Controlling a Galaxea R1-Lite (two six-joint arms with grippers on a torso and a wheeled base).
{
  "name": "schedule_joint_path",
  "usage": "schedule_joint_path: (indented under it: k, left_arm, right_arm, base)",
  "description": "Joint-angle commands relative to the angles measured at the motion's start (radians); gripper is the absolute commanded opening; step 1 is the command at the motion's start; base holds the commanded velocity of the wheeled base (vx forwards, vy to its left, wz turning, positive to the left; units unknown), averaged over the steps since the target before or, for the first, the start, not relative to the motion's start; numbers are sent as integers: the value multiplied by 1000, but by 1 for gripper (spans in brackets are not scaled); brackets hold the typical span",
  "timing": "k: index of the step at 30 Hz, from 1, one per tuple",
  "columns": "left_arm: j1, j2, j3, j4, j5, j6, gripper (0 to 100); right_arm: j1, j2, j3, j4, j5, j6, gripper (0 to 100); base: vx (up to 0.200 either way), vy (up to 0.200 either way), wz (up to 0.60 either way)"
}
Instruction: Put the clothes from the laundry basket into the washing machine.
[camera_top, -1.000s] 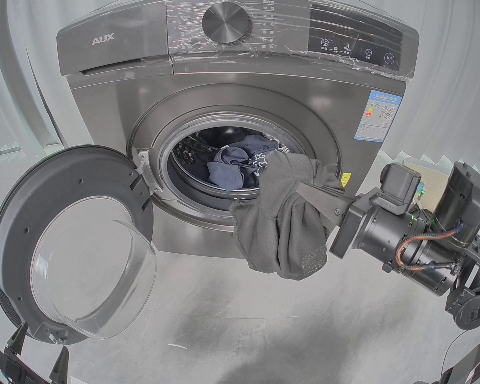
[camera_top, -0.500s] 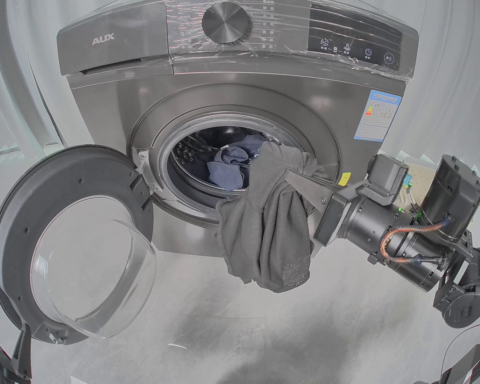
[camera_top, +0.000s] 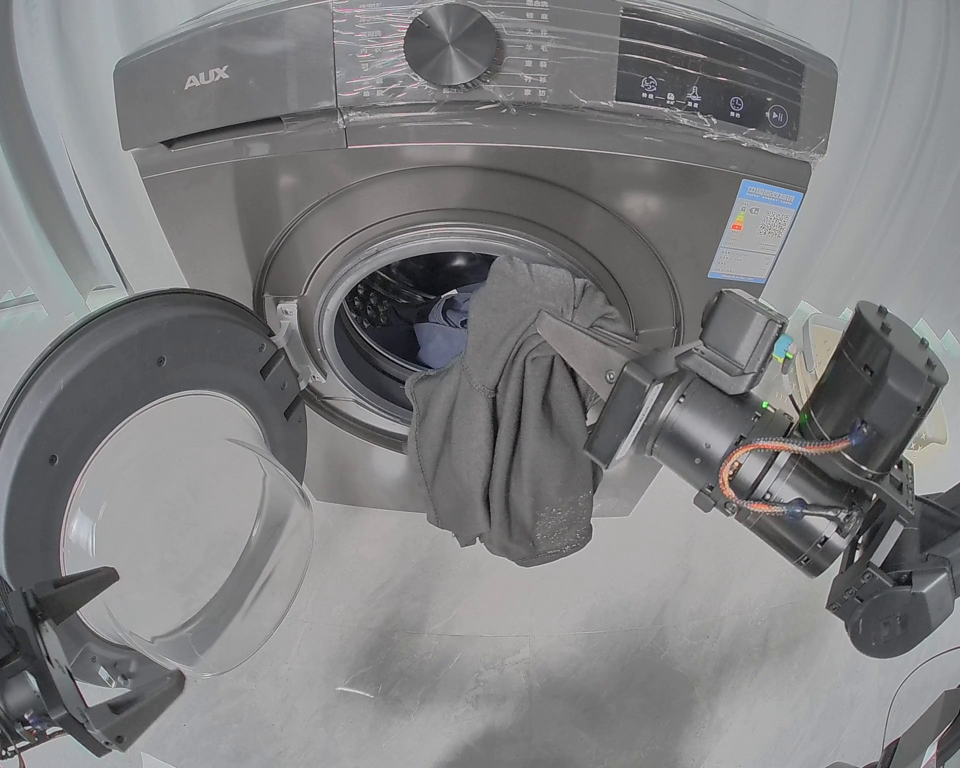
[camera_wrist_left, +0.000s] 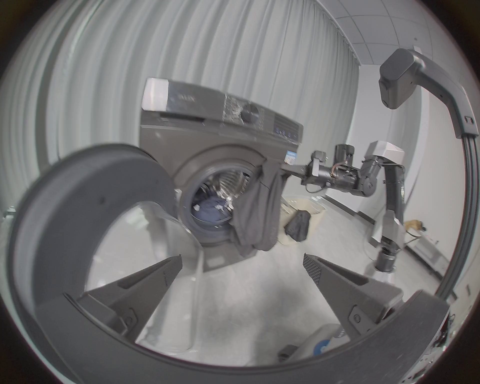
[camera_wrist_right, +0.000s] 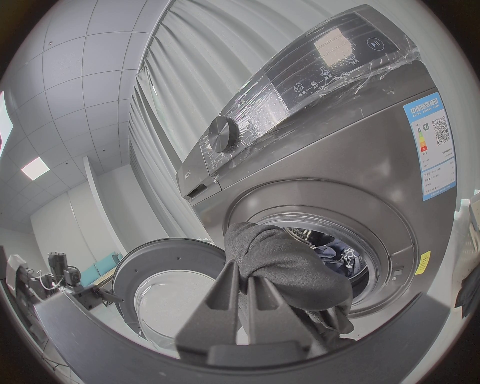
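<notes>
- Right gripper (camera_top: 548, 325) was pressed shut on the bunched top of the grey garment (camera_top: 500, 430), in front of the drum opening (camera_top: 400, 300), at about 3 o'clock on its ring.
- The garment's long axis ran 12 to 6 o'clock. The pinched end was up at the mouth and the loose hem pointed down, free of the floor.
- It draped over the opening's rim from 3 to 7 o'clock. I could not tell whether any of it was inside the drum.
- Blue clothes (camera_top: 440, 335) lay in the drum, behind the garment.
- Door (camera_top: 150, 480) was swung wide, at 8 o'clock from the opening.
- Left gripper (camera_top: 150, 625) had its fingers spread and held nothing. It sat low, at 6 o'clock from the door.
- Basket (camera_wrist_left: 312, 206) stood on the floor by the washer (camera_top: 480, 180), a dark cloth (camera_wrist_left: 298, 226) over its edge.
</notes>
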Motion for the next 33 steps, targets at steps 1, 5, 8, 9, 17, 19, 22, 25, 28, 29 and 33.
schedule_joint_path:
  k: [1,5,8,9,17,19,22,25,28,29,33]
  left_arm:
    - [-151,323,27,-147,-23,6,100]
    - [-205,516,27,-304,-20,6,100]
    - [-240,614,35,-403,-19,0,100]
    - [-254,646,40,-435,-19,-5,100]
    - [-360,806,6,-524,62,-34,100]
    - [-362,832,-3,-541,65,-36,100]
    - [-363,892,-28,-584,65,-37,100]
    - [-374,938,-52,-598,65,-40,100]
    - [-394,973,-76,-600,65,-49,100]
    - [-415,1001,-99,-601,65,-68,100]
    - [-441,1047,-118,-629,72,-80,100]
  right_arm:
    - [3,37,-23,-14,-4,0,0]
    - [0,43,-32,-14,-15,0,0]
    - [-2,43,-32,-14,-15,0,0]
    - [-2,41,-32,-14,-15,0,0]
    - [-6,44,-37,-14,-15,-1,0]
    - [-5,44,-37,-14,-15,-1,0]
    - [-2,43,-42,-14,-15,-1,0]
    - [-5,43,-43,-12,-15,-1,0]
    - [-5,44,-43,-14,-15,-1,0]
    - [-2,47,-45,-14,-15,-1,0]
    - [1,58,-45,-14,-15,0,0]
  base:
    - [0,0,0]
    - [0,0,0]
    - [0,0,0]
    - [0,0,0]
    - [0,0,0]
    - [0,0,0]
    - [0,0,0]
    - [0,0,0]
    - [0,0,0]
    - [0,0,0]
    - [0,0,0]
